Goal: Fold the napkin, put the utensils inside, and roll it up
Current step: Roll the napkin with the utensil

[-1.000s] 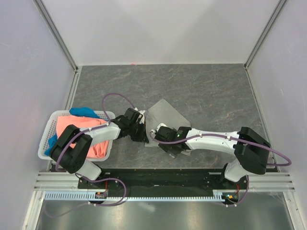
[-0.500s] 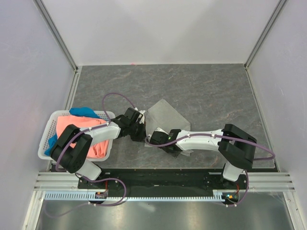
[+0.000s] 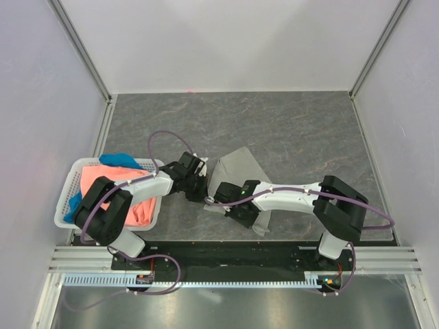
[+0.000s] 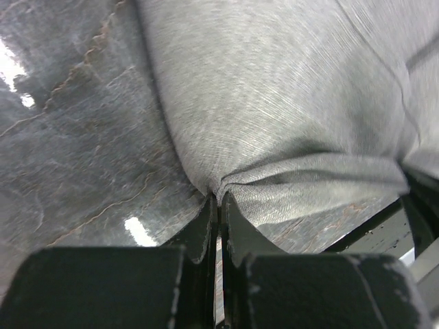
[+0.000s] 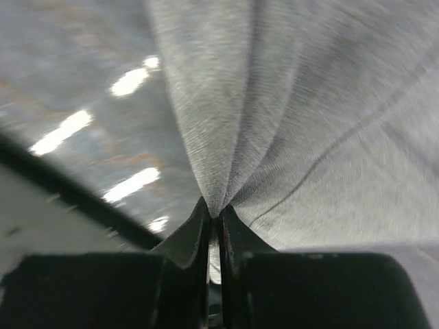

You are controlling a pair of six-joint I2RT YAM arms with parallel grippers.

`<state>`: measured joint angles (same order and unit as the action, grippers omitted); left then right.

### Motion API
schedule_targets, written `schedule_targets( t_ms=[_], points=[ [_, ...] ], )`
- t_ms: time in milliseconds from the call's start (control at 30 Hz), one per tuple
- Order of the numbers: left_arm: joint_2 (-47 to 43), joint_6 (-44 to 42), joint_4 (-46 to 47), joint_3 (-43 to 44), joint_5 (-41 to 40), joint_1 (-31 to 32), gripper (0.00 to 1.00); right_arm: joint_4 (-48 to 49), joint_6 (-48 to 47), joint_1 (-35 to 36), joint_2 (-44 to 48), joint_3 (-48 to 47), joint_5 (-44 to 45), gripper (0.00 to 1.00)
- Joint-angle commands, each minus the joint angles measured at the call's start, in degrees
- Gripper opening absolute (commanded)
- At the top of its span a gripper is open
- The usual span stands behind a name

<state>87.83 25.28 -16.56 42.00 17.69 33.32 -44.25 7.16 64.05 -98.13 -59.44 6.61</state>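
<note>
The far half of the worktop (image 3: 274,123) lies bare from side to side, open to any approach. Nearer the front, room is tight. A white basket (image 3: 63,199) heaped with cloths (image 3: 113,179) fills the left side. Both arms stretch low across the middle, the left pincer (image 3: 201,185) and right pincer (image 3: 218,201) close together, each clamped on the napkin (image 3: 240,164).

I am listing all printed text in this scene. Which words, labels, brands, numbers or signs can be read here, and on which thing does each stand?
No text can be read in any view.
The napkin is plain grey, with no tag or print showing.
The basket and the table show no marking.
The connectors at the arm bases are too small to tell whether they carry any text.
</note>
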Motion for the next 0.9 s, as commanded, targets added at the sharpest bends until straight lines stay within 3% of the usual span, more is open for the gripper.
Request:
schedule_targets(
  t_ms=[0, 267, 400, 700, 800, 867],
  points=[
    [1.02, -3.22, -4.71, 2.21, -2.92, -0.54, 0.02, 1.62, -3.81, -2.78, 2.41, -1.73, -21.53, 0.07],
    [2.34, -3.57, -5.15, 2.65, -3.45, -0.63, 0.02, 6.89, -6.63, -14.82, 1.36, 2.13, -44.45, 0.03],
    [3.22, -3.57, -5.24, 2.74, -3.63, -0.63, 0.02, 9.01, -8.83, -19.22, -1.62, 3.80, -49.93, 0.03],
    [3.92, -3.83, -5.94, 3.09, -4.07, -0.63, 0.02, 9.62, -8.31, -24.33, -3.66, 6.18, -47.66, 0.07],
    [4.19, -4.01, -5.94, 3.18, -3.90, -0.63, 0.02, 9.62, -5.59, -24.24, 1.24, 4.95, -45.29, 0.18],
    [4.19, -4.01, -6.12, 3.27, -3.89, -0.63, 0.02, 9.18, -4.26, -24.15, 4.51, 4.07, -41.27, 0.32]
  ],
)
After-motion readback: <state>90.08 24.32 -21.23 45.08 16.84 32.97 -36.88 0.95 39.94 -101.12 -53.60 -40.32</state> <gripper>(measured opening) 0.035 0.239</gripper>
